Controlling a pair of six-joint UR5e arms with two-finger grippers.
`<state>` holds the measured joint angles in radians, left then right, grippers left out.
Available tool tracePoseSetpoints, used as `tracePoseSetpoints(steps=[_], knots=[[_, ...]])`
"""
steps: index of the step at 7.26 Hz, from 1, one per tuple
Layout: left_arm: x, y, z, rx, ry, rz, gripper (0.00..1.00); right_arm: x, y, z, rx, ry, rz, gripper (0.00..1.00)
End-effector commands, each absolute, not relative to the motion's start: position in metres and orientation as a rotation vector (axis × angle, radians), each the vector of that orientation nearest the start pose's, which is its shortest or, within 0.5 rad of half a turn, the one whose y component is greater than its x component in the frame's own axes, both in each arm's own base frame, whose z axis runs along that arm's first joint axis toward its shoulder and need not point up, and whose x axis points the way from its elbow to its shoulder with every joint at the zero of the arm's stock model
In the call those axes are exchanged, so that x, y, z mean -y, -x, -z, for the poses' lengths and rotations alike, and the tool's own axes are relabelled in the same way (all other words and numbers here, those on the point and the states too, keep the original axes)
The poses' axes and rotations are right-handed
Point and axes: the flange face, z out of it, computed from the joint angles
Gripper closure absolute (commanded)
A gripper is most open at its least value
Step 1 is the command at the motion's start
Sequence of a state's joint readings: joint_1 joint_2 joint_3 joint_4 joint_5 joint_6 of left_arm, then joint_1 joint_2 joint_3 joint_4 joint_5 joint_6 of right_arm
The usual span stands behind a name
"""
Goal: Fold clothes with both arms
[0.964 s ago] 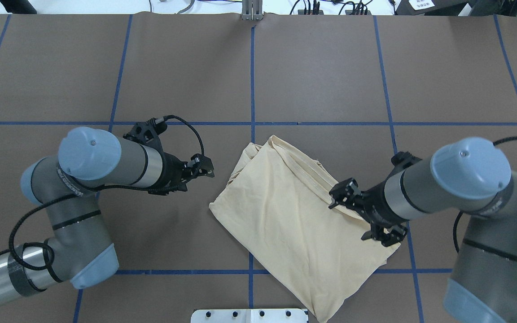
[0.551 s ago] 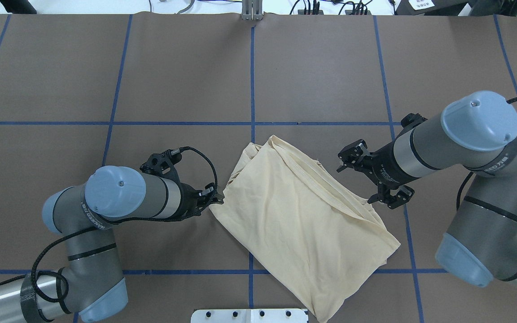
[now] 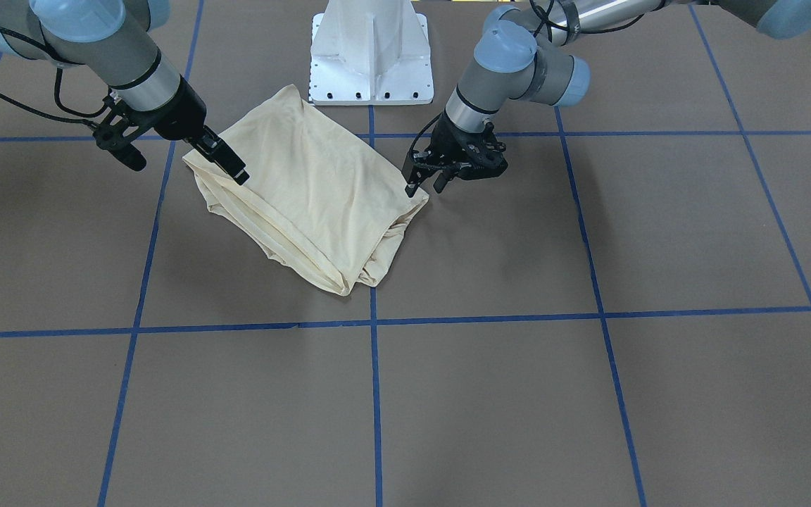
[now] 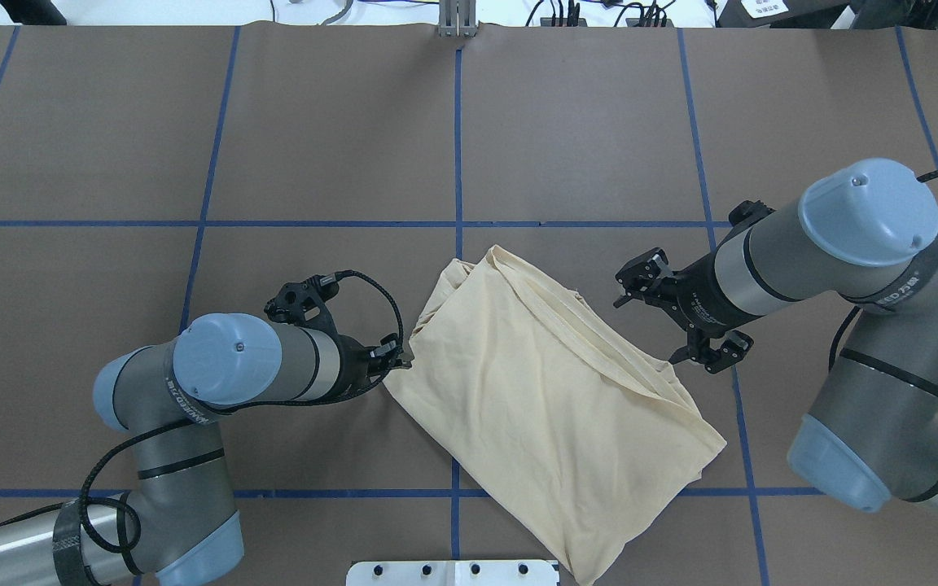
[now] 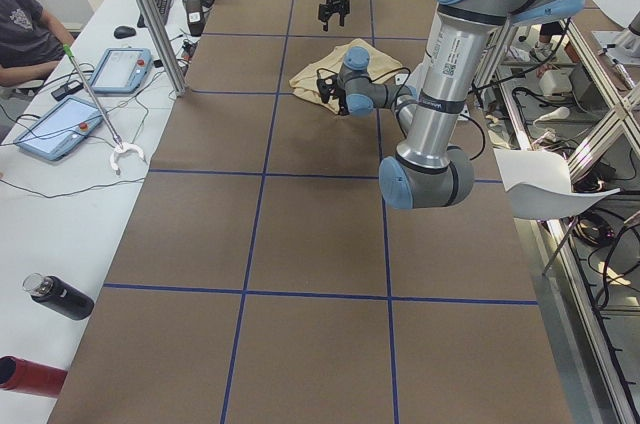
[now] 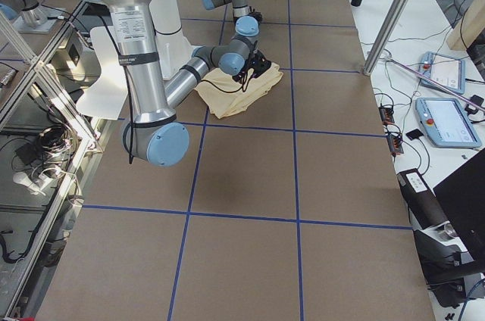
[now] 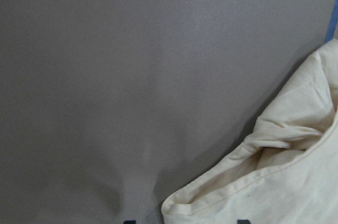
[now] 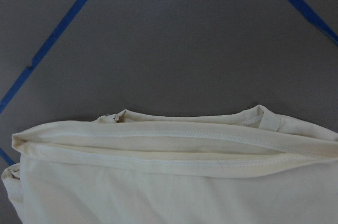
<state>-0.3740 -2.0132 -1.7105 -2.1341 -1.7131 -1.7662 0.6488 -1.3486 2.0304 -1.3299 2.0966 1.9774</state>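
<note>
Thin, floppy T-shirt point(image 4: 550, 391), half folded
Fingers apart on both: left gripper point(image 3: 424, 189) astride a corner, right gripper point(image 4: 645, 332) by the stitched edge; I'd pinch all layers.

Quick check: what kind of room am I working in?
Most likely a robotics lab or data-collection cell: a table marked with a blue tape grid, teach pendants beside it, and a seated operator.

Cream T-shirt point(image 4: 550, 407), folded, lying diagonally
</note>
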Motion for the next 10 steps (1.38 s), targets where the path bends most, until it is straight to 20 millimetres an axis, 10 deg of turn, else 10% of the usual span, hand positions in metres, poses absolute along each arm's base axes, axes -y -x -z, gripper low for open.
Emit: tracePoseSetpoints(steps=[1, 3, 4, 7, 10], knots=[[0.350, -0.562, -0.282, -1.150, 0.002, 0.434, 0.34, 0.385, 0.371, -0.305, 0.968, 0.384, -0.720, 0.00], [0.351, -0.565, -0.282, -1.146, 0.003, 0.437, 0.54, 0.386, 0.372, -0.307, 0.964, 0.385, -0.721, 0.00], [0.351, -0.565, -0.281, -1.147, 0.002, 0.435, 1.00, 0.386, 0.374, -0.309, 0.959, 0.387, -0.722, 0.00], [0.375, -0.545, -0.280, -1.150, -0.055, 0.424, 1.00, 0.386, 0.375, -0.309, 0.960, 0.381, -0.723, 0.00], [0.461, -0.498, -0.299, -1.079, -0.252, 0.358, 1.00, 0.386, 0.376, -0.309, 0.960, 0.382, -0.722, 0.00]])
